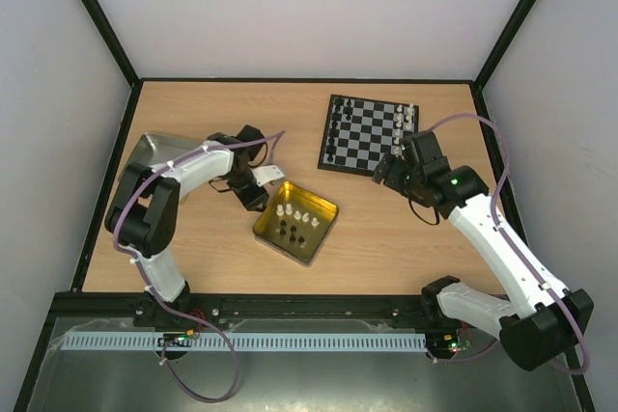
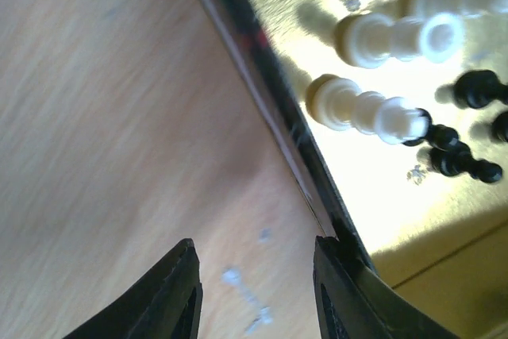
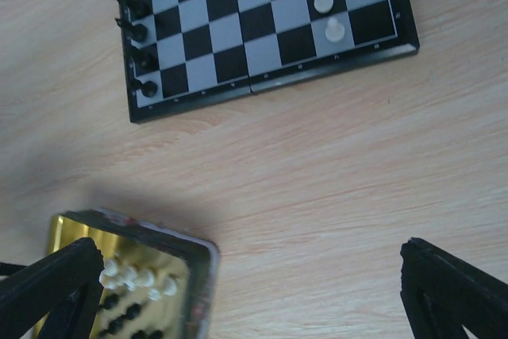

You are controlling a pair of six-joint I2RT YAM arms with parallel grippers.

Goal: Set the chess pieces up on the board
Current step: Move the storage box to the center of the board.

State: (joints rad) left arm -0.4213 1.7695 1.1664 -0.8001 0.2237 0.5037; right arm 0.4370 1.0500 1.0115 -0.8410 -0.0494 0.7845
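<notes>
From above: the board (image 1: 369, 134) lies on the far right of the desk (image 1: 222, 258), with black pieces (image 1: 334, 137) along its left edge and white pieces (image 1: 407, 118) at its right; more pieces stand in the gold tin (image 1: 295, 222) at mid-desk; the left tool (image 1: 259, 200) sits just left of the tin, the right tool (image 1: 386, 173) by the board's near edge. Left wrist: tool parted narrowly, empty; one finger (image 2: 343, 291) beside the tin's rim. Right wrist: tool spread wide, empty, above bare desk between board and tin.
</notes>
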